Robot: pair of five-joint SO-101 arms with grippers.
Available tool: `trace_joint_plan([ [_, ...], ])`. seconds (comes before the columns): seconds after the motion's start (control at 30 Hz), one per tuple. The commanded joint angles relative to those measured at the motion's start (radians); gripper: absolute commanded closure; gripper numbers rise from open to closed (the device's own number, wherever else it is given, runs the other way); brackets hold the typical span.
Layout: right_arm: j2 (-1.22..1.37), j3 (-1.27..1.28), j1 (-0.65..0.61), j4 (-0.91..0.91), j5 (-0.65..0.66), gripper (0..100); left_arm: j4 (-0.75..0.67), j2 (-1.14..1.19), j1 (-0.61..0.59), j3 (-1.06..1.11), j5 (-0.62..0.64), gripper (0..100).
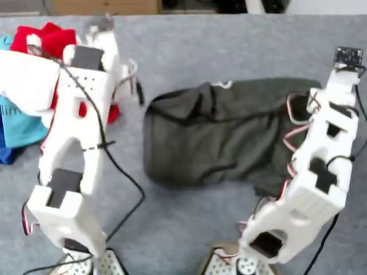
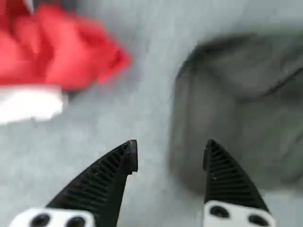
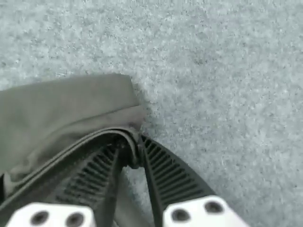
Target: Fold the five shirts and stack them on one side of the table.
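1. Tabletop of grey felt [image 1: 189, 51] carries everything; we judge the open middle serves as the folding space and the far left corner as the stacking side.
2. Our task's current piece, a dark olive-grey cotton shirt [image 1: 229, 132], lies in the middle of the table, bunched into a rough rectangle with a loose flap at its near right. It looks partly folded rather than finished.
3. A crumpled red shirt [image 1: 49, 37] sits on a heap at the far left corner with a teal shirt [image 1: 23, 126], a white cloth [image 1: 23, 80] and a bit of blue fabric [image 1: 6, 152], well apart from the grey one. The heap looks rumpled, so we cannot tell which pieces are folded.
4. Our right arm [image 1: 321, 166] leans over the grey shirt's right end, elbow raised, wrist pitched down to the cloth.
5. Our left arm [image 1: 80, 132] stretches forward beside the heap, wrist above bare felt between red and grey.
6. The right gripper [image 3: 138, 156] pinches the grey shirt's edge low over the felt, presumably to drag a fold.
7. The left gripper [image 2: 171, 151] hangs spread wide, holding nothing, by the shirt's left edge.
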Motion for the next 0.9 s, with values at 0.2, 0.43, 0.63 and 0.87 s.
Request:
trace_joint_plan([
  [0.2,-0.005,-0.058,0.018,0.005,-0.006,99.7,-0.331,-0.348,0.071,0.793,-0.058,77],
  [0.43,-0.005,-0.058,0.012,0.005,-0.005,99.7,-0.560,-0.578,0.203,1.089,0.048,76],
  [0.63,-0.005,-0.056,0.010,0.006,-0.005,99.7,-0.713,-0.578,0.333,1.157,0.166,76],
  [0.87,-0.004,-0.056,0.008,0.006,-0.005,99.7,-0.990,-0.475,0.354,1.154,0.290,77],
])
